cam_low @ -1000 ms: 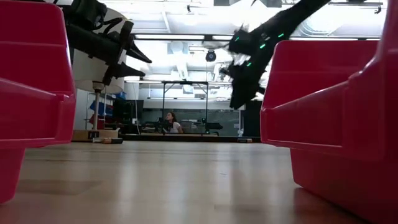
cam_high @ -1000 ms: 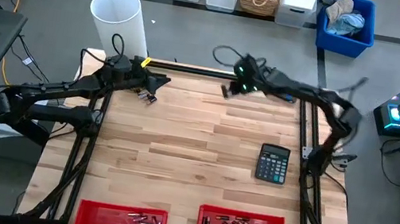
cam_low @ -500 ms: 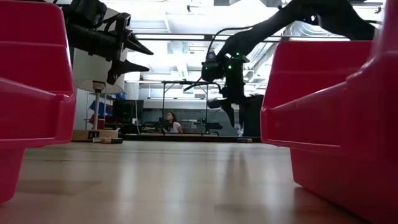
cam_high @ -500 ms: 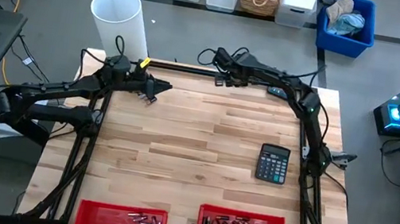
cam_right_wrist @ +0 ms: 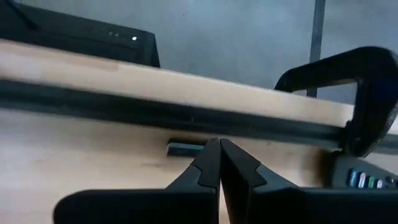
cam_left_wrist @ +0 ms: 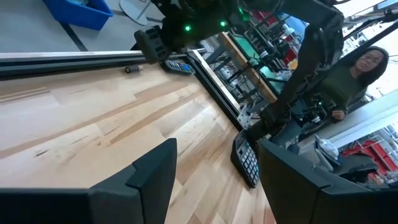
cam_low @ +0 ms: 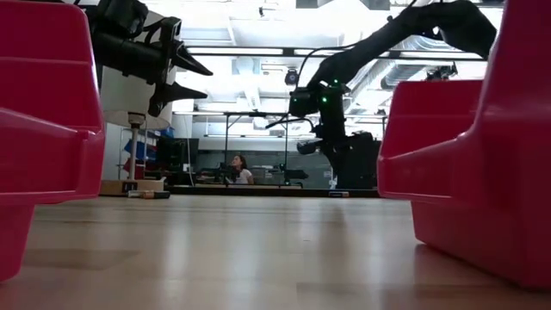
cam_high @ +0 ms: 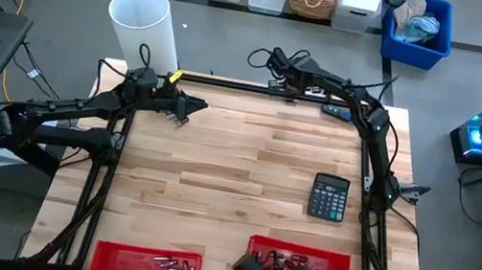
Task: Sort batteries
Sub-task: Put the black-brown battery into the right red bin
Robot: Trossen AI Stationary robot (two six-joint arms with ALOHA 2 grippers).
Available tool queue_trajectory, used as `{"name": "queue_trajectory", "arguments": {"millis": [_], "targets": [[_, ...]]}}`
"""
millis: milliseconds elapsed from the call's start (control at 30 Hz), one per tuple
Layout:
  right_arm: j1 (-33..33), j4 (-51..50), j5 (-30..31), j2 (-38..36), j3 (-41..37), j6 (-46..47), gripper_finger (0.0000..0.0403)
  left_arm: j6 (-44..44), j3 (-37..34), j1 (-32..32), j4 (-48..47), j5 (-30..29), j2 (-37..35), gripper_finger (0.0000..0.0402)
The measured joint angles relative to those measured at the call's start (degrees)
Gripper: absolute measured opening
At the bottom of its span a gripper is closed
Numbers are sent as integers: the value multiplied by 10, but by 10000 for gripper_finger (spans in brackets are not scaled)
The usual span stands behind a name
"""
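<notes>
Pale wooden table with two red plastic trays and two dark robot arms.
Left red tray at the near edge holds a few small silvery cylindrical batteries; right red tray, sitting skewed, holds more dark and silvery batteries. One small dark battery lies at the far edge beside the black rail. Black calculator with grey keys lies near the right side. Left gripper, far left corner, fingers half open, holding nothing. Right gripper, far edge, fingers pressed together, empty. A person sits beyond the table.
</notes>
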Motion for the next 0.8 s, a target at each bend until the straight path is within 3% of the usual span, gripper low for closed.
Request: {"name": "queue_trajectory", "arguments": {"millis": [233, 500, 633, 800], "targets": [[-23, 22, -42, -5, 0, -42, 1, 0, 0, 0, 0, -5, 0, 207], [30, 22, -53, -83, -27, -132, 0, 10, 0, 0, 0, -18, 0, 207], [59, 84, -52, -168, -184, -118, 0, 11, 0, 0, -1, -32, 0, 207], [71, 295, -77, -334, -445, 46, 0, 26, 0, 0, -1, -32, 0, 207]]}}
